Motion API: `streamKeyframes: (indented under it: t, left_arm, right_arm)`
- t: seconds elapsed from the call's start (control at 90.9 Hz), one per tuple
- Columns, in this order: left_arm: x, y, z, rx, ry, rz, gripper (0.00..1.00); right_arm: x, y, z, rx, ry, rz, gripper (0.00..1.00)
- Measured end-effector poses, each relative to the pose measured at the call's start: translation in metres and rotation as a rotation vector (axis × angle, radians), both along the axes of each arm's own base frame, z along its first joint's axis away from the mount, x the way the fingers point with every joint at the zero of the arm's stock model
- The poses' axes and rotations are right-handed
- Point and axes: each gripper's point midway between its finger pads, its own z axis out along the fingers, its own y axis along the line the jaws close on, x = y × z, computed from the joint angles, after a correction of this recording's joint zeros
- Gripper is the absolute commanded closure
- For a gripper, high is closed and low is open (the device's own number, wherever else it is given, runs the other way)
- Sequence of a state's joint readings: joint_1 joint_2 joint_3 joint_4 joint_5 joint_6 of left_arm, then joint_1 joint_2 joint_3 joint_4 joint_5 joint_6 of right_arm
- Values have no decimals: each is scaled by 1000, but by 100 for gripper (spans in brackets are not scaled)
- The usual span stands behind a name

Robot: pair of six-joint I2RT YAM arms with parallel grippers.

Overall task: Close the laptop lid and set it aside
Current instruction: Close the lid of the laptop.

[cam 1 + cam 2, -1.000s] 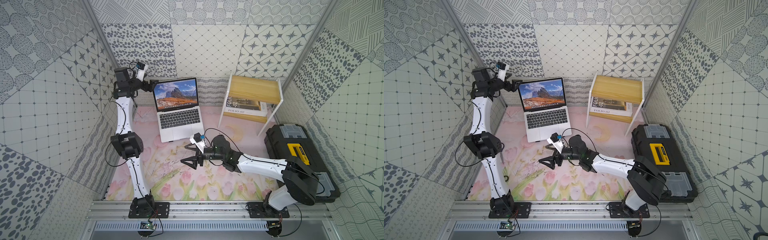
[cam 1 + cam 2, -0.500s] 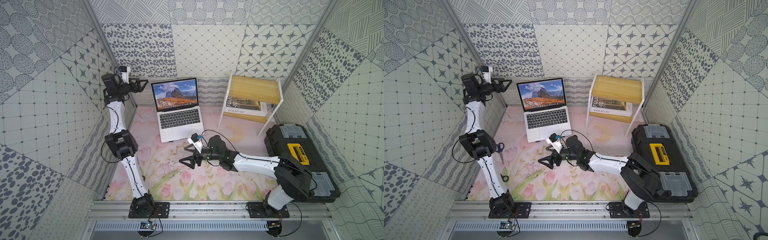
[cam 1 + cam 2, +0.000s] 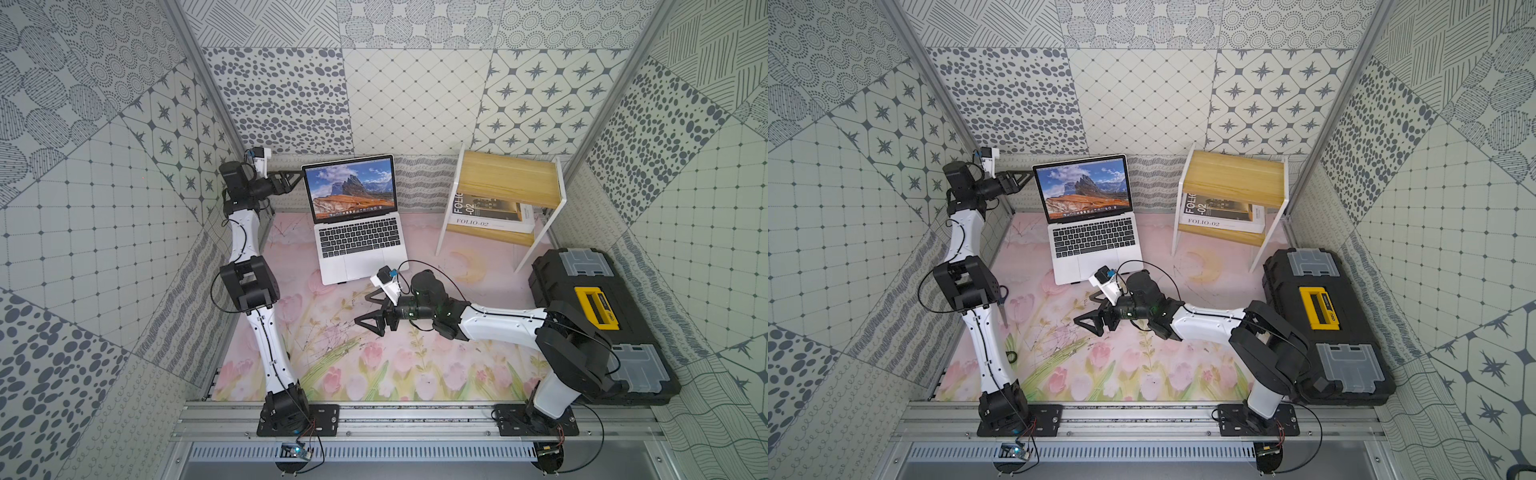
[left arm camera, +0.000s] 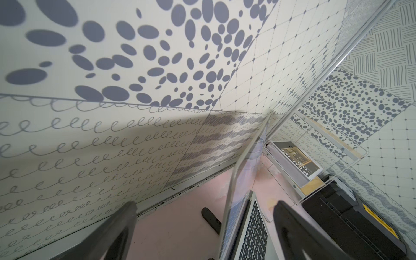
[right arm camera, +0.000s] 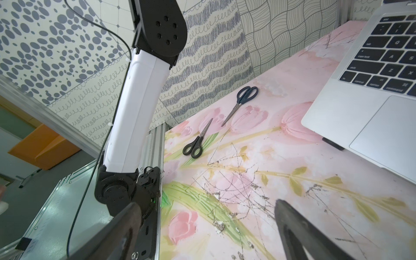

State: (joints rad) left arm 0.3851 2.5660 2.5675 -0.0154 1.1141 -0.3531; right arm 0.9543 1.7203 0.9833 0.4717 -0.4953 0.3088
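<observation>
The silver laptop stands open at the back of the flowered mat, raised on a black stand. Its lid is upright and shows the mountain wallpaper. My left gripper is open at the lid's upper left edge. In the left wrist view the lid's thin edge stands in the gap of that gripper, touching neither finger. My right gripper hangs open and empty over the mat, just in front of the laptop's front corner.
A wooden side table with a book on its lower shelf stands right of the laptop. A black toolbox fills the right side. Two pairs of scissors lie on the mat near the left arm.
The left gripper drew back from the lid toward the left wall, then came back to the lid's left edge. The right gripper drifted slightly left. The lid has not moved.
</observation>
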Motion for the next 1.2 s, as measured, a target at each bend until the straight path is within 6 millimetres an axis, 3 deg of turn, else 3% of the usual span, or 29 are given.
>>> streamKeyframes:
  t: [0.154, 0.308, 0.528, 0.627, 0.947, 1.2]
  left_arm:
    - [-2, -24, 1, -10, 0, -71, 13]
    - [-6, -40, 3, -13, -13, -125, 18]
    - [-15, -49, 10, -22, -20, -176, 28]
    - [-20, -53, 16, -18, -34, -196, 34]
    - [-27, -68, 26, 3, -82, -233, 43]
    - [-28, -71, 20, 13, -103, -245, 45]
  right_arm:
    - [30, 16, -5, -45, 40, -85, 14]
    - [62, 17, -21, -116, 96, -211, 22]
    - [120, -7, -74, -220, 230, -444, 46]
    - [140, -21, -96, -276, 262, -527, 51]
    - [181, 0, -87, -249, 220, -613, 71]
    - [202, 8, -111, -298, 190, -659, 74]
